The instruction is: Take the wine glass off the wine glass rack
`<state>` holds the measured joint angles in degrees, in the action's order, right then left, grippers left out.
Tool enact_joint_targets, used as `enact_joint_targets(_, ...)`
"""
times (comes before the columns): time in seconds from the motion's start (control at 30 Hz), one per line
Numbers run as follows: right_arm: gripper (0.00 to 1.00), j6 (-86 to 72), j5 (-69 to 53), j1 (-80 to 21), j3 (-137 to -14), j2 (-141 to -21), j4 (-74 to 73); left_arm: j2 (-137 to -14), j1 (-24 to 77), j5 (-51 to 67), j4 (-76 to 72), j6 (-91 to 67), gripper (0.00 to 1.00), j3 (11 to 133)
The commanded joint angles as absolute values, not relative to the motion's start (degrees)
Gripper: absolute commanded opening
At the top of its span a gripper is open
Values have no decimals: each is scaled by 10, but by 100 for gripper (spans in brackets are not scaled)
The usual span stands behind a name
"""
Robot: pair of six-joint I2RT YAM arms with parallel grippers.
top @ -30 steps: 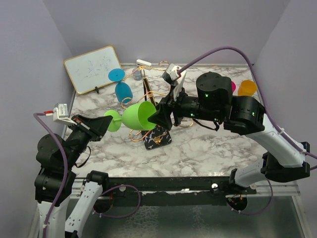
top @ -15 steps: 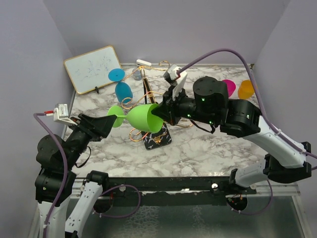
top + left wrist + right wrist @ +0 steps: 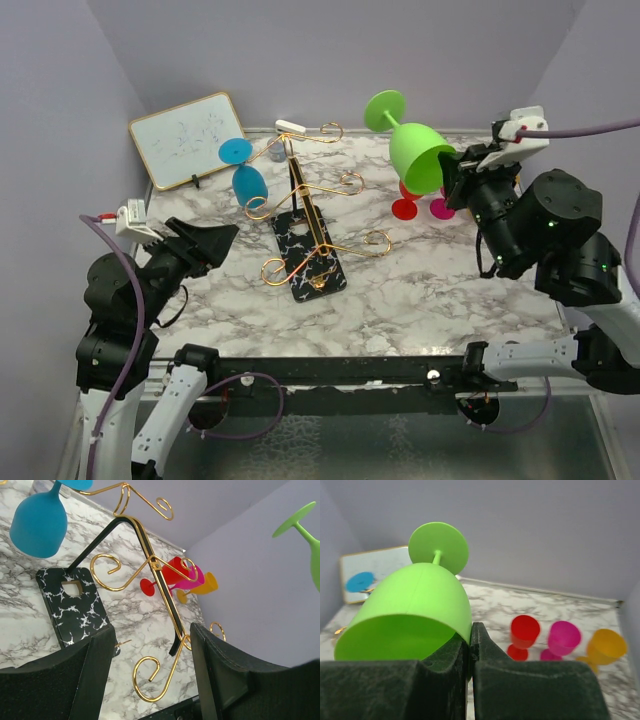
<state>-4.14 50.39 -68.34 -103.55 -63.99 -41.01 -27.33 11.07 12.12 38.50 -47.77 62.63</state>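
Note:
The gold wire wine glass rack (image 3: 318, 228) stands on its black speckled base mid-table, also filling the left wrist view (image 3: 151, 562). A green wine glass (image 3: 420, 152) hangs in the air at the back right, clear of the rack, foot pointing up and left. My right gripper (image 3: 455, 168) is shut on its bowl rim (image 3: 415, 600), one finger inside and one outside (image 3: 470, 630). A blue wine glass (image 3: 248, 184) still hangs on the rack's left arm (image 3: 39, 526). My left gripper (image 3: 226, 238) is open and empty left of the rack (image 3: 152, 635).
A framed whiteboard (image 3: 188, 138) leans at the back left. Red (image 3: 524, 630), pink (image 3: 564, 636) and orange (image 3: 606, 647) glasses stand at the back right, below the raised green glass. A small white object (image 3: 291, 127) lies by the back wall.
My left gripper opened and let go of the green glass's foot. My right gripper shut on the bowl rim and carried the glass away from my left gripper, up and to the back right.

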Motion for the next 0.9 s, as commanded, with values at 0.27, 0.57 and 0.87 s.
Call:
enact_joint_targets(0.27,1,374,709,-669,-968,-685,-26,-337,112,136,341,-455,63,633)
enact_joint_targets(0.57,1,303,610,-550,-1121,-840,-221,-342,112,132,345,-449,61,645)
enact_joint_targets(0.87,1,-74,278,-279,-1294,-923,-642,-345,111,116,387,-430,61,680)
